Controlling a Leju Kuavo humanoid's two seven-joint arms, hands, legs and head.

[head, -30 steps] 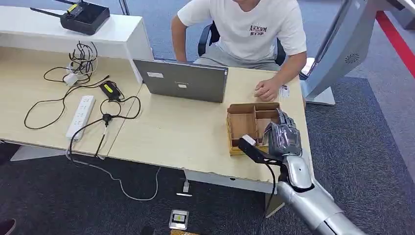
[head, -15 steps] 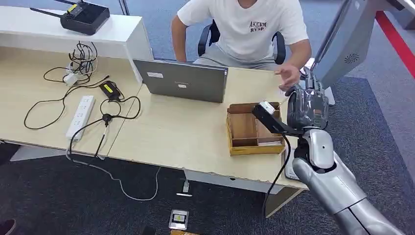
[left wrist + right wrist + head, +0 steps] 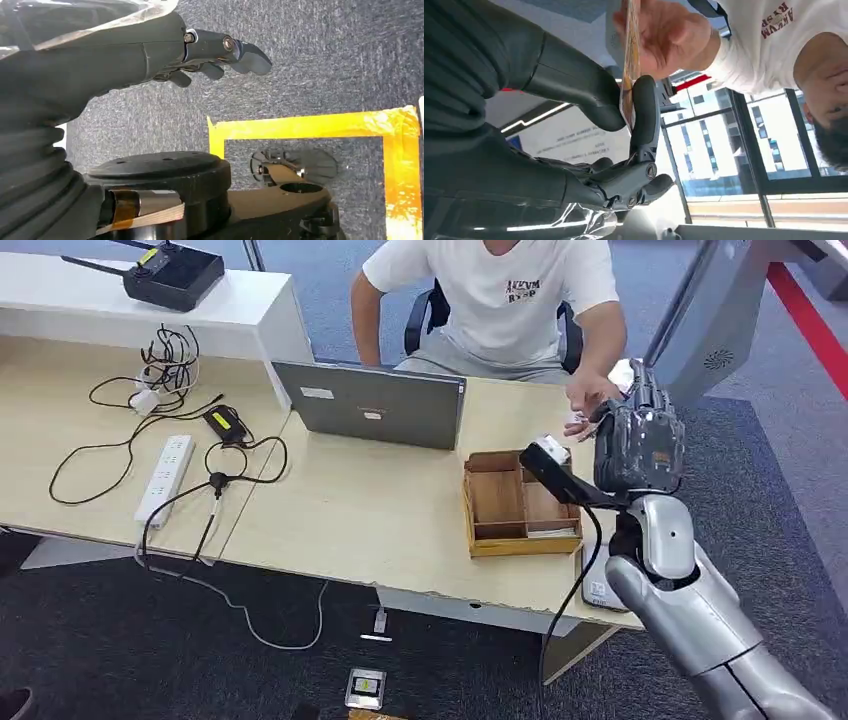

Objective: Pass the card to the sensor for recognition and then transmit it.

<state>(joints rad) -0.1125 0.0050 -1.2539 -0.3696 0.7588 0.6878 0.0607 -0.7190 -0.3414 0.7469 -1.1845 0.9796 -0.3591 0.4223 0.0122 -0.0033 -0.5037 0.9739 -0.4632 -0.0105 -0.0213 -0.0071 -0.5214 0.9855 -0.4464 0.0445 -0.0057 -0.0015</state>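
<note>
The card [image 3: 629, 75] is thin and seen edge-on, with an orange-yellow face. It is pinched between the thumb and a finger of the right hand [image 3: 640, 445], and a person's hand [image 3: 664, 35] grasps its far end. It is held up in the air beyond the far right corner of the wooden tray [image 3: 470, 502] on the bench [image 3: 380, 520].

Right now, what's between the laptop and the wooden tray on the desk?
Bare desk top in the head view; nothing lies between the laptop and the wooden tray.
</note>
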